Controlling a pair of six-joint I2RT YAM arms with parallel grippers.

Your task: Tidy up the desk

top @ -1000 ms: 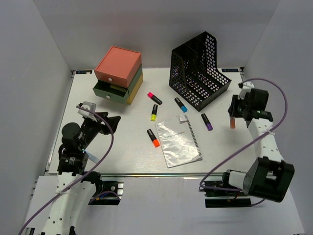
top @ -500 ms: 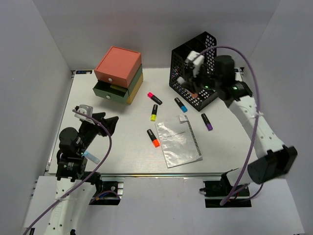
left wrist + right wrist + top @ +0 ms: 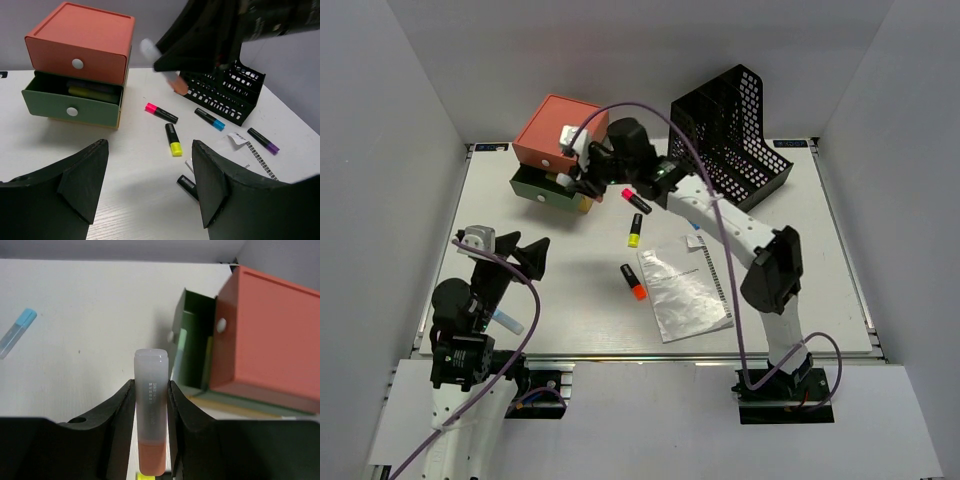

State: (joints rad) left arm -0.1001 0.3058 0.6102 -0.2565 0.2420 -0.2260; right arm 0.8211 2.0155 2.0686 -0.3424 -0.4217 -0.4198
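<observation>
Swinging in from the right side, the right arm (image 3: 720, 215) now reaches across the white surface (image 3: 800, 280), which spreads beneath both arms, to the stacked drawer box (image 3: 560, 135). Its green drawer (image 3: 192, 340) stands pulled open. The right jaws are clenched on an orange highlighter (image 3: 150, 390), its long axis crosswise to the jaws, pale end leading. The open drawer lies just aside of that tip, so a short sideways shift looks needed. The left jaws, spread and empty, hover well apart near the left edge.
</observation>
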